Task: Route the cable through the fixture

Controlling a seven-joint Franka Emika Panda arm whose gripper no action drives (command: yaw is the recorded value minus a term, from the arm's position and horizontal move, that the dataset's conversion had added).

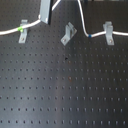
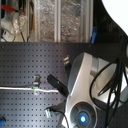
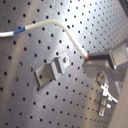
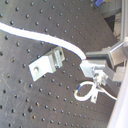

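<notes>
In the first exterior view I see the cable [image 1: 98, 34] draped through both square-facing clips [image 1: 23, 31], above the slanted fixture [image 1: 68, 34] on the perforated counter [image 1: 64, 90]. In the first wrist view my end effector [image 3: 91, 58] is pinching the cable. The second wrist view shows the fixture just beside the cable.

The cable [image 1: 10, 31] is a thin white cord with a green band and a blue band. In the first exterior view it runs through both outer clips and rises between them. The fixture [image 1: 68, 34], a small grey bracket, stands slanted there, empty.
</notes>
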